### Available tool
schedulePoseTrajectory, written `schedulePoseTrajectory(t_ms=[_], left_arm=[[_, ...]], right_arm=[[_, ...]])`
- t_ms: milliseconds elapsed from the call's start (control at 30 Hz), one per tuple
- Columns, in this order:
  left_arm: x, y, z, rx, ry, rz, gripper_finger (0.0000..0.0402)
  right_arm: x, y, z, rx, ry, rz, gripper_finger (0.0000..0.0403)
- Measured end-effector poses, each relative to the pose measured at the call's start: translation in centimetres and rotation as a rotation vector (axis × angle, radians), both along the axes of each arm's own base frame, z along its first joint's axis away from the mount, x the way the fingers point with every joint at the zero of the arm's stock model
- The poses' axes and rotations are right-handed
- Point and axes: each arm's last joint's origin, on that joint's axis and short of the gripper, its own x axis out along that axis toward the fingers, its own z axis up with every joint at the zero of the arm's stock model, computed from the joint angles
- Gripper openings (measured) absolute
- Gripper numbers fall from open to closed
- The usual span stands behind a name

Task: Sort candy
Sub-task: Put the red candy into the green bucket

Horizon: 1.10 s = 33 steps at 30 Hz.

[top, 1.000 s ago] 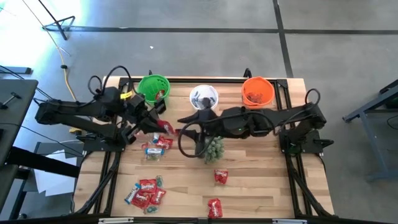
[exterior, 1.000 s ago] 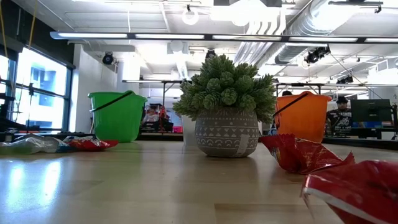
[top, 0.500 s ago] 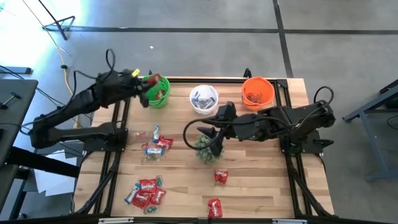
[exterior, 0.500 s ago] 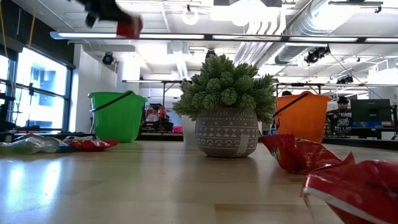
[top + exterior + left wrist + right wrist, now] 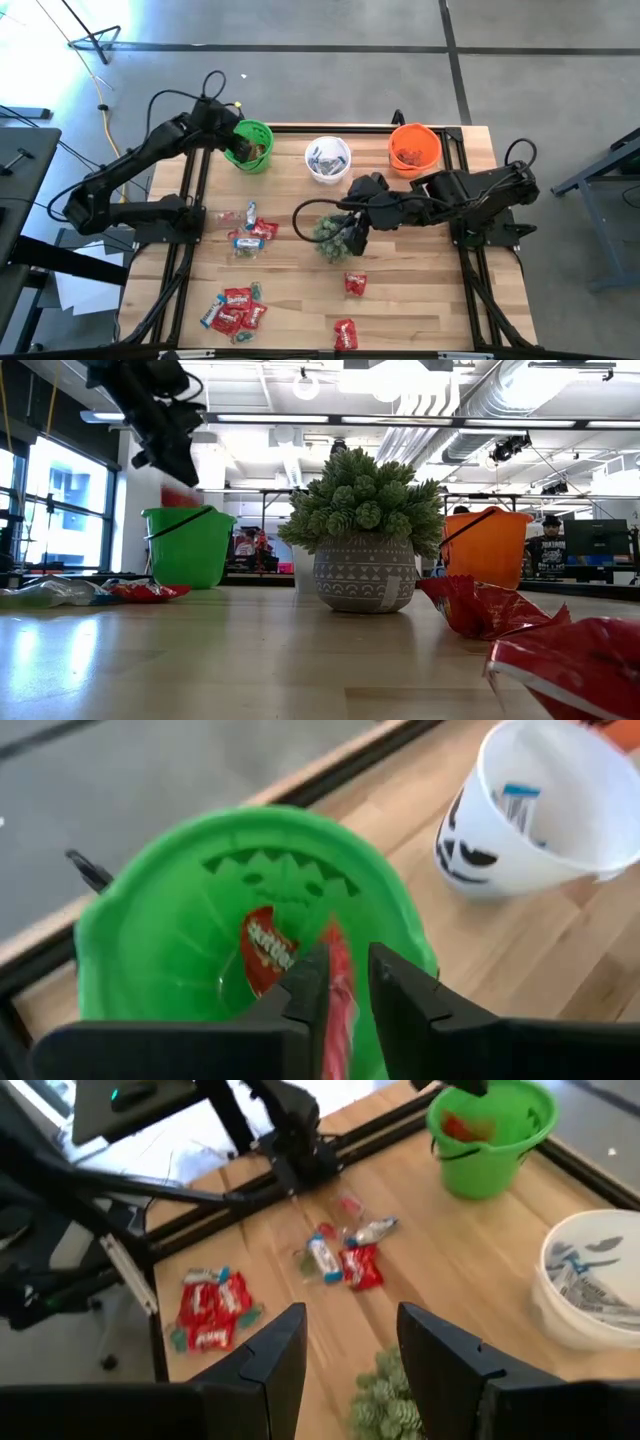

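Candy sorting is arranged by colour: three buckets stand in a row along the far edge of the tabletop [image 5: 420,300], and each receives one kind of sweet. The green bucket [image 5: 250,146] already holds a red candy [image 5: 265,945] on its floor, the white bucket [image 5: 328,158] holds blue-and-white wrappers, and the orange bucket [image 5: 414,146] holds red pieces.

The left gripper [image 5: 340,985] hangs directly over the mouth of the green bucket, so that a released sweet falls inside rather than onto the wood. A second red candy [image 5: 338,995] stands on edge between its jaws, which are parted only narrowly; whether they grip it or have let go cannot be told. In the low view a red blur [image 5: 180,496] shows just above the green rim.

The right gripper [image 5: 350,1350] hovers above the potted plant [image 5: 338,235] at mid-table, jaws partly open and empty, facing the mixed cluster of red and blue candy [image 5: 340,1255] beside the left arm's base, probably to select a next piece.

Unsorted sweets lie in a near-left pile [image 5: 235,310] and as two single red pieces [image 5: 355,284] nearer the front edge.
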Motion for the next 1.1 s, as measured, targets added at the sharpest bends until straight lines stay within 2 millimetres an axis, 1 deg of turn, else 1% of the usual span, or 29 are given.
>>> schedulePoseTrajectory(t_ms=[167,233,300,367,433,500,567,700,800,867,967,1100], left_arm=[[0.3,0.3,-0.2,-0.022,-0.019,0.020,0.0088],[0.4,0.0,-0.1,-0.078,-0.076,0.005,0.0096],[0.6,-0.6,0.3,-0.168,-0.177,-0.063,0.0102],[0.9,-1.7,0.8,-0.270,-0.285,-0.190,0.0103],[1.3,-3.1,1.4,-0.362,-0.367,-0.307,0.0103],[1.7,-4.8,1.9,-0.429,-0.406,-0.406,0.0103],[1.9,-6.6,2.6,-0.450,-0.422,-0.475,0.0103],[2.0,-9.6,3.9,-0.453,-0.477,-0.606,0.0103],[1.9,-11.0,5.1,-0.424,-0.551,-0.676,0.0103],[1.7,-11.6,5.9,-0.401,-0.606,-0.700,0.0103],[1.6,-12.3,6.8,-0.381,-0.683,-0.732,0.0103],[1.5,-13.0,7.6,-0.401,-0.748,-0.764,0.0103]], right_arm=[[-0.3,0.0,-0.4,0.026,0.059,0.017,0.0153],[-0.7,-0.1,-0.9,0.078,0.114,-0.010,0.0153],[-1.4,0.0,-1.5,0.131,0.189,-0.065,0.0153],[-2.3,0.3,-2.1,0.169,0.271,-0.131,0.0153],[-3.2,1.1,-2.7,0.203,0.344,-0.195,0.0153],[-3.6,2.2,-3.5,0.237,0.400,-0.250,0.0153],[-3.5,3.8,-4.4,0.261,0.431,-0.285,0.0153],[-2.6,6.9,-6.9,0.301,0.478,-0.355,0.0153],[-1.4,8.9,-9.8,0.286,0.564,-0.404,0.0153],[-0.5,9.9,-12.0,0.277,0.646,-0.412,0.0153],[1.2,10.9,-15.2,0.227,0.775,-0.318,0.0153],[3.2,11.3,-18.6,0.101,0.881,-0.086,0.0153]])
